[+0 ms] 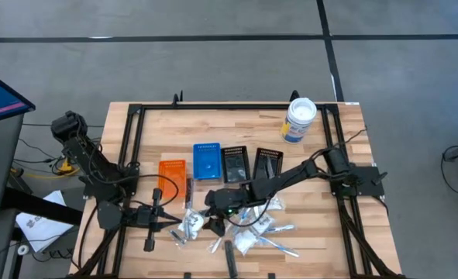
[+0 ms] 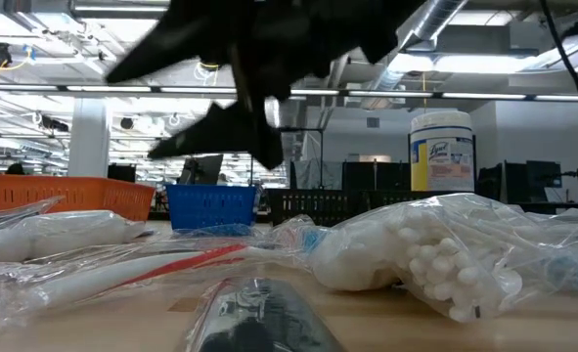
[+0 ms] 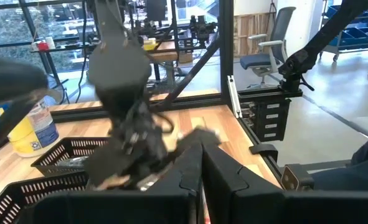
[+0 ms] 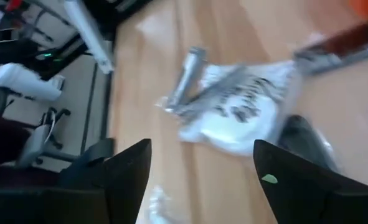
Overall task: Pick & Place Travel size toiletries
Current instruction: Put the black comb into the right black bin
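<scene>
Right gripper over toiletry pile near table's front edge, fingers spread wide and empty in wrist view, low view alone showing cotton-swab bag, left gripper closed, empty, beside orange bin.

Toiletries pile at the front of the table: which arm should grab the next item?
Right. The right gripper hangs open directly over the toiletries pile, with a white packet just ahead of its fingers. The left gripper sits shut beside the pile, farther from the items.
</scene>
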